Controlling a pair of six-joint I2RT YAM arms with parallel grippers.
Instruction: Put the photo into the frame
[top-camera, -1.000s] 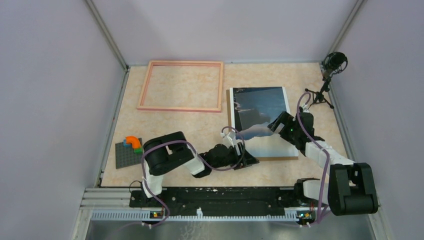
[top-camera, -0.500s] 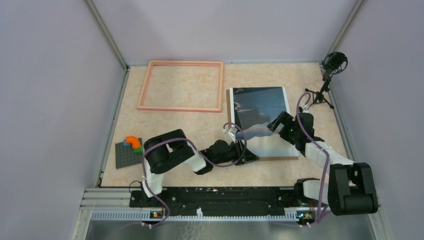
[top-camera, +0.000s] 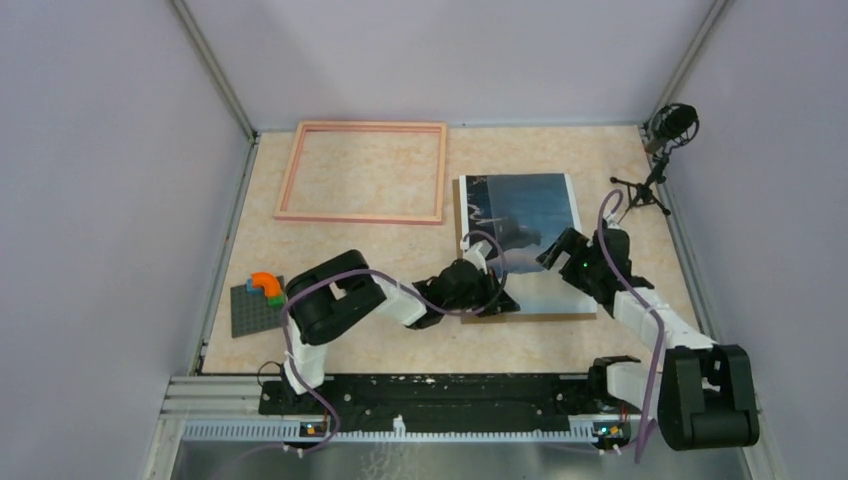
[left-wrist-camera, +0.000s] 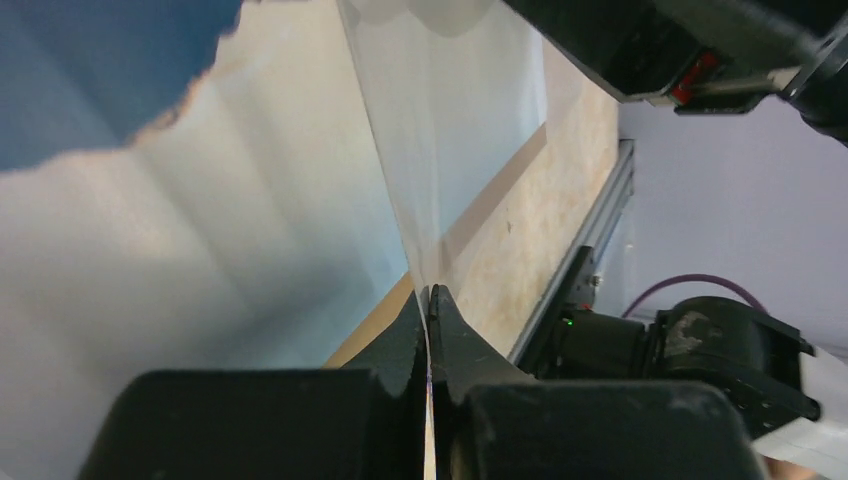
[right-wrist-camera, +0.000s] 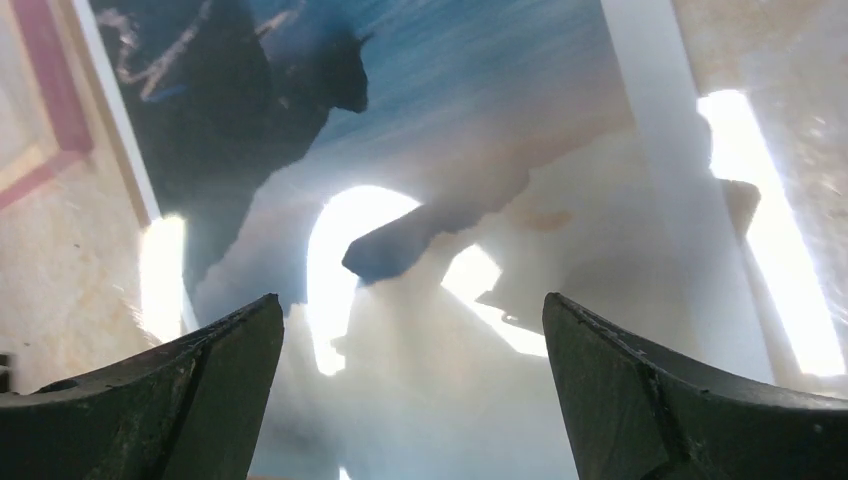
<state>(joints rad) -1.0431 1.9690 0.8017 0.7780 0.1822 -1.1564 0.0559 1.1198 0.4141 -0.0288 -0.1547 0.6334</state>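
The photo (top-camera: 522, 215), blue sky with a dark mountain and white clouds, lies on the table right of the middle. My left gripper (top-camera: 503, 298) is shut on its near left edge. In the left wrist view the thin sheet (left-wrist-camera: 200, 230) runs between the closed jaws of the left gripper (left-wrist-camera: 430, 300), and part of it curls up off the board. My right gripper (top-camera: 552, 255) hovers open over the photo's near right part. In the right wrist view the right gripper (right-wrist-camera: 410, 300) holds nothing, with the photo (right-wrist-camera: 450, 150) under it. The pinkish frame (top-camera: 360, 217) lies flat at the back left.
A brown backing board (top-camera: 540, 318) lies under the photo, its edge showing in the left wrist view (left-wrist-camera: 375, 320). A grey baseplate with coloured bricks (top-camera: 258, 300) sits at the left. A microphone on a tripod (top-camera: 665, 130) stands at the back right. Walls close in three sides.
My left gripper moved right and forward to the photo's near left edge and shut on it. My right gripper stayed open over the photo, barely shifting.
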